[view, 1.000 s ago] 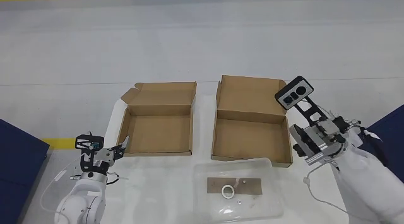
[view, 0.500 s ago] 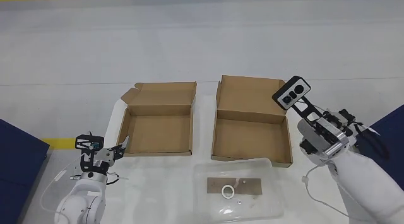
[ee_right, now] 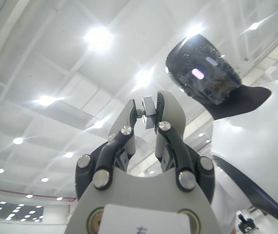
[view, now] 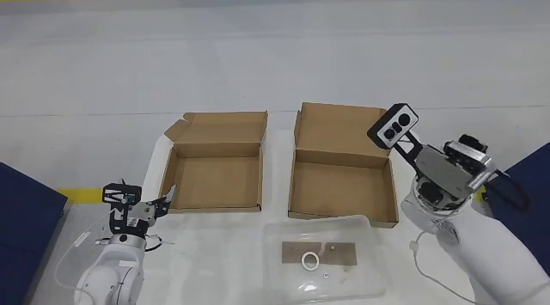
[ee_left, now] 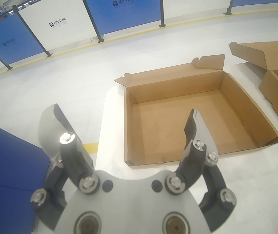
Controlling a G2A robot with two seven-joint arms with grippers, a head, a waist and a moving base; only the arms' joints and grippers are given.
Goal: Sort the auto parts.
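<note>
Both boxes (left box [view: 215, 182], right box [view: 342, 192]) and the tray [view: 269, 253] stood unmoved; the right arm had rolled its wrist upward beside the right box. The right wrist view made plain what the top view left unclear: the right gripper [ee_right: 145, 108] was clamped on a small metal fitting [ee_right: 149, 116], presumably awaiting boxing. The left gripper [ee_left: 125, 110] gaped empty near the left box.
</note>
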